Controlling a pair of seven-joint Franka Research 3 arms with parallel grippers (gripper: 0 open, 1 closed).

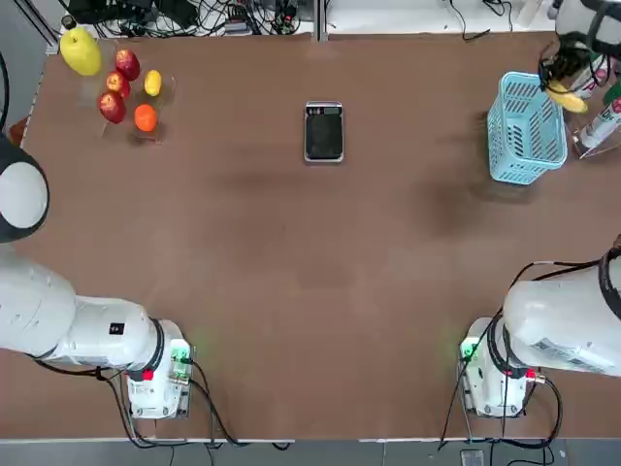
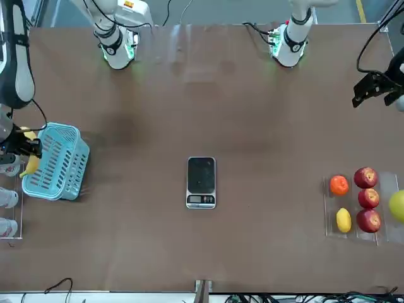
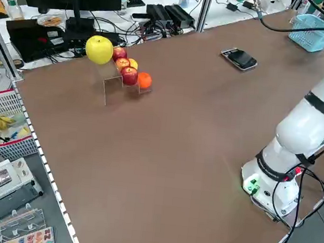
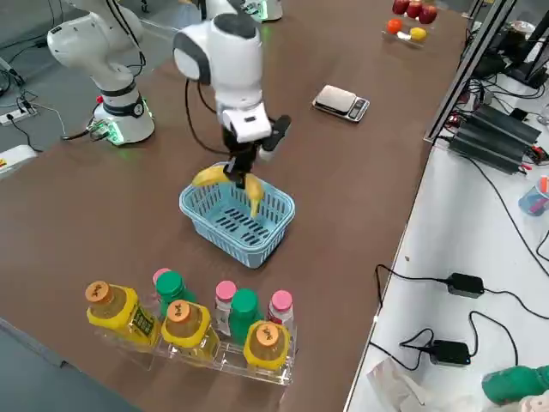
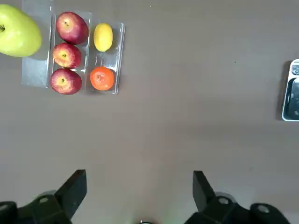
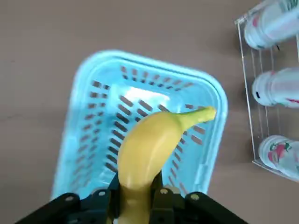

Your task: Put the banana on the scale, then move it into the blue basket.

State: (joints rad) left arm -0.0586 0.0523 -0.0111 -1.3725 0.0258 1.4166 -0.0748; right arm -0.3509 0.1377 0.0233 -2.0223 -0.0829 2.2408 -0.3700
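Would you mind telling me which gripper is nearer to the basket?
The right gripper: it holds the banana just over the basket. The left gripper hangs open near the fruit, far across the table.

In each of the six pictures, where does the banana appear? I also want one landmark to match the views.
Top: banana at right edge, beside the blue basket.
Front: banana at left edge, partly hidden by the gripper.
Left side: not visible; basket top right.
Right side: banana in centre, held by right pincer over the basket.
Left wrist: not in it.
Right wrist: banana in centre.
Landmark: the blue basket.
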